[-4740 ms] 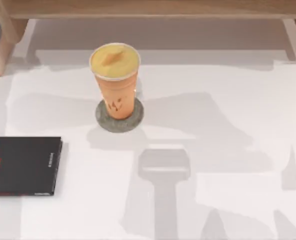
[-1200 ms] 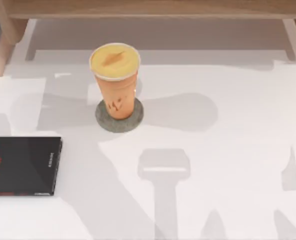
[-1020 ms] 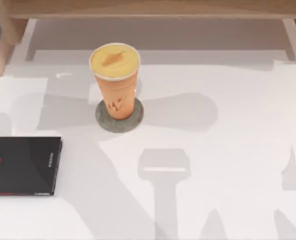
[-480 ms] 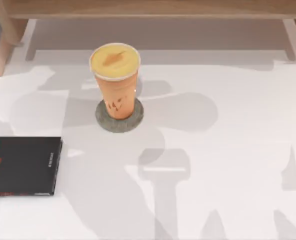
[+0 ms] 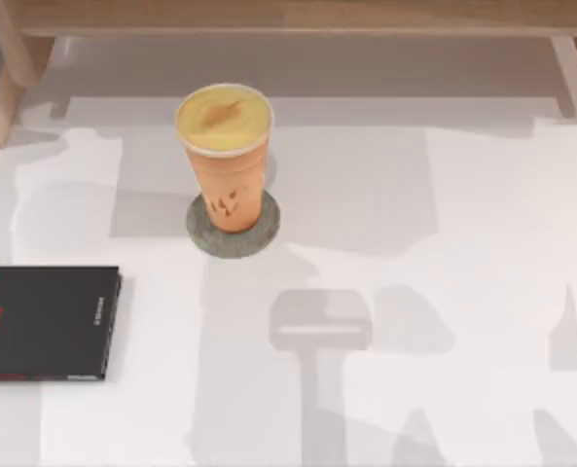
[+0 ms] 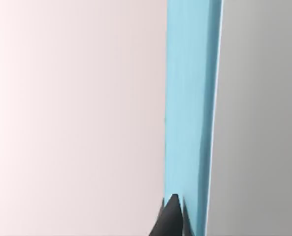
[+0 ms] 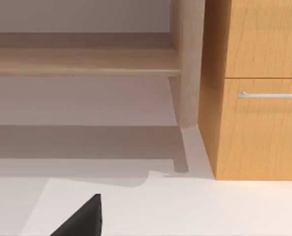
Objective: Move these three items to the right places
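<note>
Left hand [image 6: 171, 216] has the blue book [image 6: 191, 108] right against its dark fingertip in the left wrist view, the book's long axis running straight away from the hand. It looks clamped on the book's near end, though only one tip shows, so I cannot tell for certain how the fingers stand.

On the table [image 5: 463, 253], the cup [image 5: 225, 156] stands upright on the coaster [image 5: 233, 238], so that item looks already placed. The black book [image 5: 45, 323] lies flat at the table's left edge, well apart from the cup and nearer my left arm than my right.

By my judgement the step in hand is carrying the blue book to the black book. What matters is lining up the blue book's long axis with the black book's before setting it down flat; if it comes in on edge it could tip or overhang.

Right hand [image 7: 81, 219] shows one dark finger over bare table near the wooden cabinet [image 7: 254, 88] and shelf [image 7: 81, 61]; it appears idle, and I cannot tell its opening.
</note>
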`<state>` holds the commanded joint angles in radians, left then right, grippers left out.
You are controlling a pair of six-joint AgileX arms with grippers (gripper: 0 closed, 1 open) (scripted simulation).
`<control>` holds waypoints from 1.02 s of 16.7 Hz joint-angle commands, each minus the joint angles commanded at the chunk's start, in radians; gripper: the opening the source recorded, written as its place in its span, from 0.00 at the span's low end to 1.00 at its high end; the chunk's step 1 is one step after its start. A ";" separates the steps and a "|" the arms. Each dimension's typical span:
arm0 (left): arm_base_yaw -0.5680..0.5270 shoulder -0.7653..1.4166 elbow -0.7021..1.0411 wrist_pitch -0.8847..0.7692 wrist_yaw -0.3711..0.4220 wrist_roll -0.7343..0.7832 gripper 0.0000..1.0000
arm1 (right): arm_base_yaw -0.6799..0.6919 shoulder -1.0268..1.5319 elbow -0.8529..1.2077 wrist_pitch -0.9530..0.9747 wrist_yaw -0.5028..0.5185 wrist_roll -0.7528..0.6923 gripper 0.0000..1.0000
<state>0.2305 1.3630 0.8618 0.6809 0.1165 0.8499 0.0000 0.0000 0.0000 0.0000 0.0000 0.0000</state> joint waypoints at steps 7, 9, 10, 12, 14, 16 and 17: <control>-0.152 -0.249 -0.631 -0.028 -0.073 0.591 0.00 | 0.000 0.000 0.000 0.000 0.000 0.000 1.00; -0.191 -0.274 -0.761 -0.048 -0.082 0.677 0.00 | 0.000 0.000 0.000 0.000 0.000 0.000 1.00; -0.208 -0.281 -0.813 -0.058 -0.085 0.704 0.00 | 0.000 0.000 0.000 0.000 0.000 0.000 1.00; -0.233 -0.290 -0.884 -0.074 -0.090 0.733 0.00 | 0.000 0.000 0.000 0.000 0.000 0.000 1.00; -0.242 -0.292 -0.913 -0.081 -0.092 0.739 0.00 | 0.000 0.000 0.000 0.000 0.000 0.000 1.00; -0.242 -0.292 -0.913 -0.081 -0.092 0.739 0.00 | 0.000 0.000 0.000 0.000 0.000 0.000 1.00; -0.242 -0.292 -0.913 -0.081 -0.092 0.739 0.00 | 0.000 0.000 0.000 0.000 0.000 0.000 1.00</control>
<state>-0.0118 1.0707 -0.0511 0.5998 0.0244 1.5887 0.0000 0.0000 0.0000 0.0000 0.0000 0.0000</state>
